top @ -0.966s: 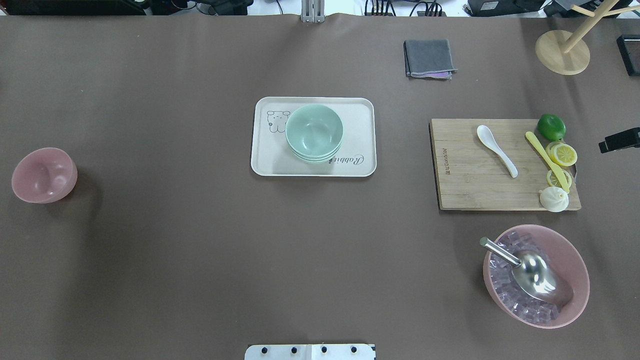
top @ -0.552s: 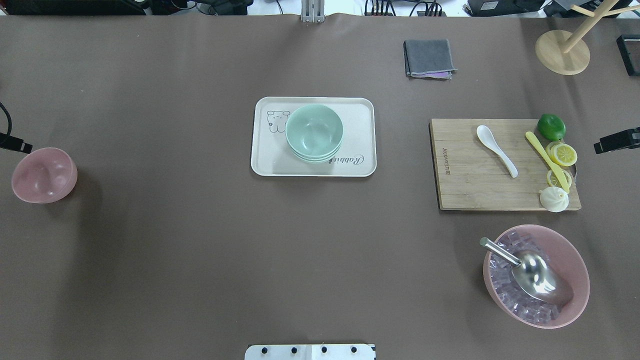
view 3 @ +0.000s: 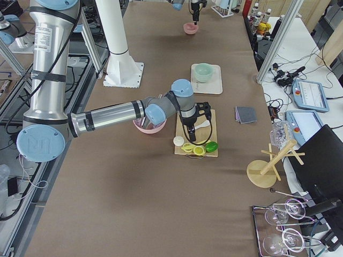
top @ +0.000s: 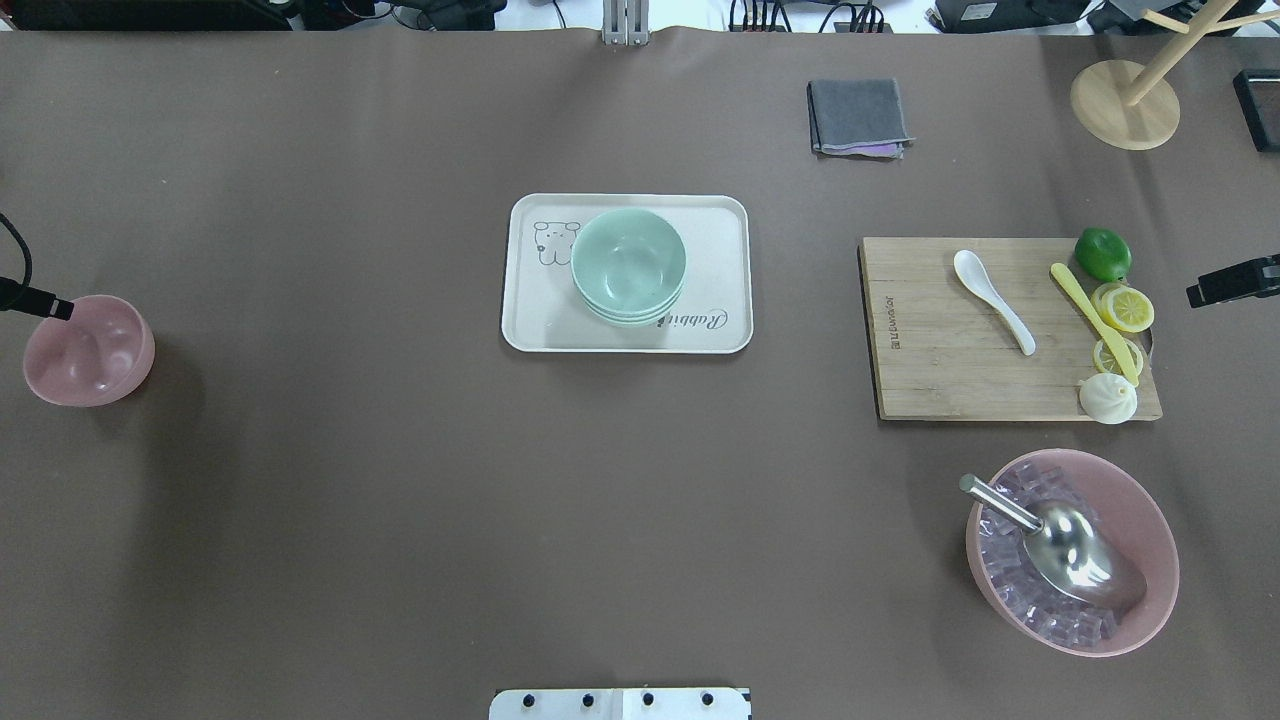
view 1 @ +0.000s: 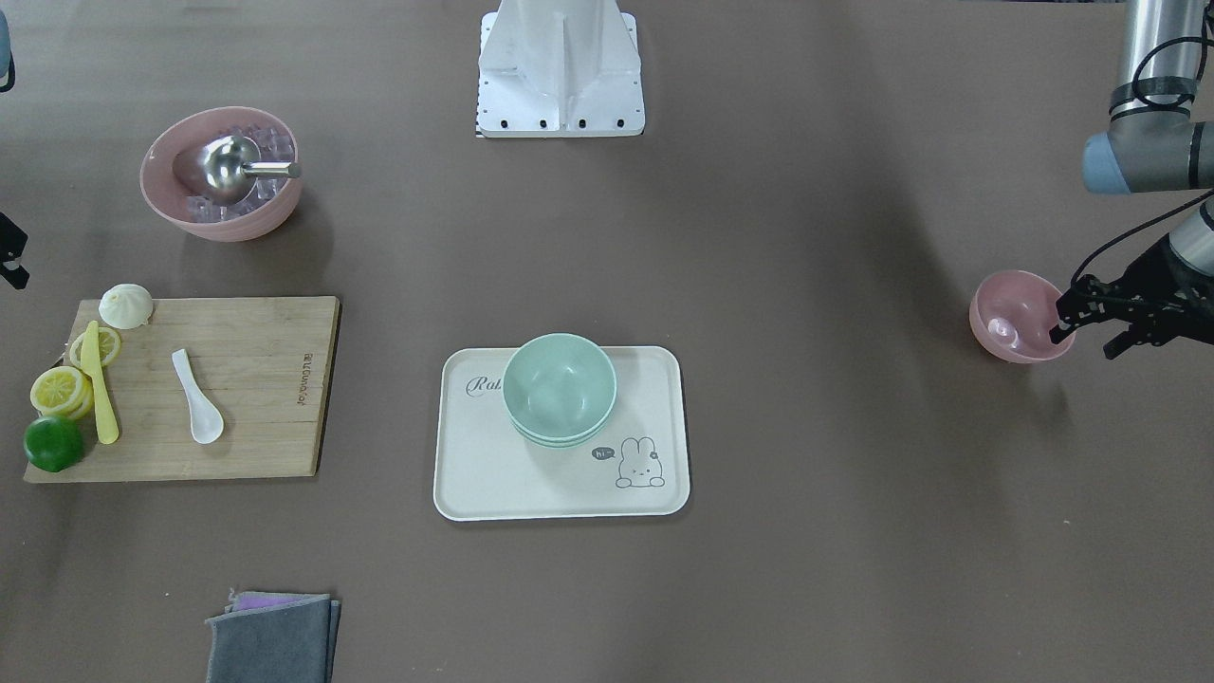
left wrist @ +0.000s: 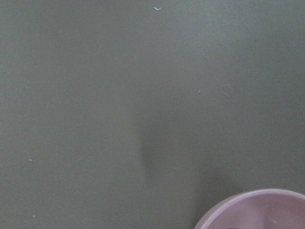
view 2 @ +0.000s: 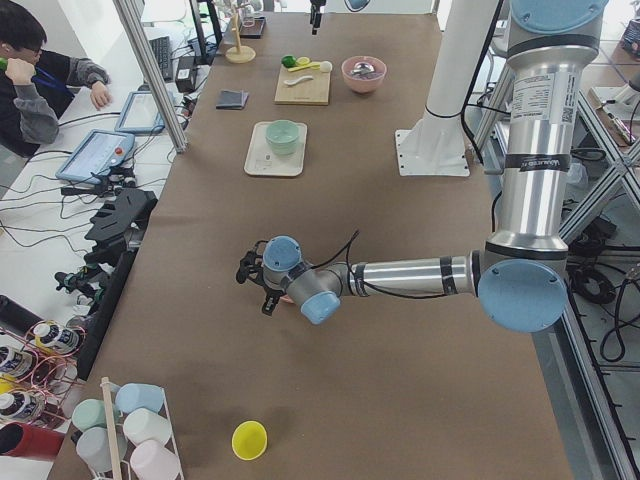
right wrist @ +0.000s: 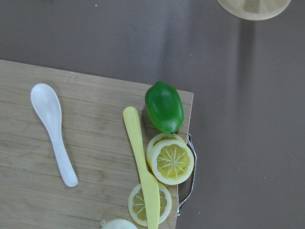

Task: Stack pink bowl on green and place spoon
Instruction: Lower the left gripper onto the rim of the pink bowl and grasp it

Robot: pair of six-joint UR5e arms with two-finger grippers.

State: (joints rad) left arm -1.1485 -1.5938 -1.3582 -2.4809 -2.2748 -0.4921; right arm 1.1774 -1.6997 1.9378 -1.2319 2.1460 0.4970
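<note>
Left end effector (view 1: 1081,341) now closer, wide, at pink bowl (view 1: 1010,323) rim; right end effector (top: 1235,281) width unclear

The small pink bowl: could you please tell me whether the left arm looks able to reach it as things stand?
Probably yes. The left claw hangs open right beside the small pink bowl, which stands alone with nothing around it to block the way.
</note>
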